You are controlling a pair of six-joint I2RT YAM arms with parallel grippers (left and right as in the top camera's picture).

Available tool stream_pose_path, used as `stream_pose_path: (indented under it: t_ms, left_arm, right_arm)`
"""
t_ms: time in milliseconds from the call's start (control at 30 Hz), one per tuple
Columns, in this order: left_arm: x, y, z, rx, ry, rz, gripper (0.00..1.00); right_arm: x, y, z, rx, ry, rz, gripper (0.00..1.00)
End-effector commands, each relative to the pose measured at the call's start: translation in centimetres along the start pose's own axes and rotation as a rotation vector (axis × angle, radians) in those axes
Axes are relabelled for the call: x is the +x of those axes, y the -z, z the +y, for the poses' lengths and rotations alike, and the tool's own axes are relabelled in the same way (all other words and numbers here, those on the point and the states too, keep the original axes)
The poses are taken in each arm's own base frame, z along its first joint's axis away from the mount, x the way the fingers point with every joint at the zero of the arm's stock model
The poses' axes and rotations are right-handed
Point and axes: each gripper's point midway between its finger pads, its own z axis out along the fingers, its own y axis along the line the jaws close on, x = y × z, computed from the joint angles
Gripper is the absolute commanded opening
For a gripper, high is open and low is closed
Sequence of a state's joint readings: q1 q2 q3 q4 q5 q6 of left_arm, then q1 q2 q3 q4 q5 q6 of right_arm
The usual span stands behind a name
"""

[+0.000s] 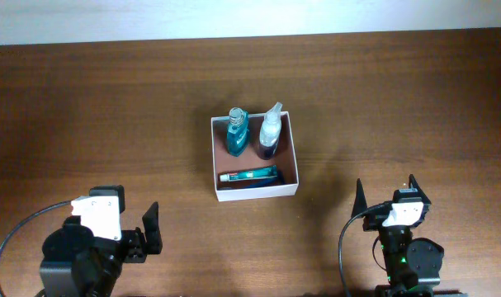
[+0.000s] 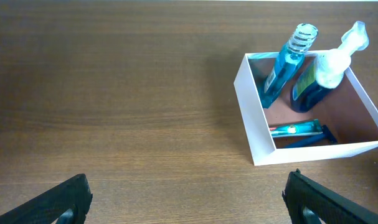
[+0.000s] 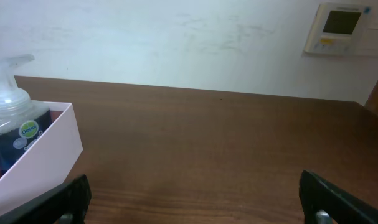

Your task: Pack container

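Note:
The container (image 1: 255, 194) is a white square box with a reddish-brown floor at the table's middle. It holds a teal bottle (image 1: 237, 132), a clear spray bottle with dark liquid (image 1: 270, 130) and a blue toothpaste tube (image 1: 248, 175) lying along its near wall. The left wrist view shows the container (image 2: 257, 134) and the teal bottle (image 2: 283, 68). The right wrist view shows its wall (image 3: 39, 158) and the spray bottle (image 3: 14, 121). My left gripper (image 1: 139, 233) is open and empty at the near left. My right gripper (image 1: 388, 196) is open and empty at the near right.
The dark wooden table (image 1: 110, 115) ends at a white wall along the far edge. A wall thermostat (image 3: 341, 28) shows in the right wrist view. A black cable (image 1: 11, 239) runs by the left arm.

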State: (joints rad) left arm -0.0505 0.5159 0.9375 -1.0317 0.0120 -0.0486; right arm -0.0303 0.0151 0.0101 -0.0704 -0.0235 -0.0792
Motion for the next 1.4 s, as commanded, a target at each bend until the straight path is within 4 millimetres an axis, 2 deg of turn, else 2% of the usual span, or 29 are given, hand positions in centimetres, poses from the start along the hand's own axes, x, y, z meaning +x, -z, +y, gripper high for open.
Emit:
stream_pose_path:
  t_ms: [0,433,533,700,767,800,933,1067,1267,1367]
  left_arm:
    - [0.1,0.0,-0.2,0.013,0.005,0.000,1.00]
    - [0.1,0.0,-0.2,0.013,0.005,0.000,1.00]
    - [0.2,0.0,0.5,-0.032,-0.025,0.005,1.00]
    - [2.5,-1.3,0.8,-0.037,-0.023,0.035,1.00]
    - [3.7,-3.3,0.9,-0.037,-0.020,-0.046,1.00]
    - [3.7,-4.2,0.9,-0.032,-0.018,-0.103,1.00]
    - [1.9,-6.4,0.9,-0.032,-0.063,-0.364,1.00]
    - [1.5,-7.7,0.9,-0.046,-0.120,-0.538,0.99]
    - [2.7,-8.6,1.0,-0.048,-0.122,-0.623,1.00]
    - [3.7,-9.4,1.1,-0.049,-0.126,-0.598,1.00]
  right_arm:
    - [0.1,0.0,-0.1,0.005,-0.009,0.000,0.98]
    - [0.1,0.0,-0.1,0.005,-0.009,0.000,0.99]
    - [0.1,0.0,-0.1,0.005,-0.009,0.000,0.99]
    - [0.1,0.0,-0.1,0.005,-0.009,0.000,0.99]
    - [0.2,0.0,-0.1,0.005,-0.009,0.001,0.99]
    - [0.1,0.0,-0.1,0.005,-0.009,0.000,0.99]
    - [0.1,0.0,-0.1,0.005,-0.009,0.000,0.99]
    - [0.2,0.0,-0.1,0.005,-0.009,0.001,0.99]
    - [0.1,0.0,-0.1,0.005,-0.009,0.000,0.99]
    - [0.1,0.0,-0.1,0.005,-0.009,0.000,0.99]
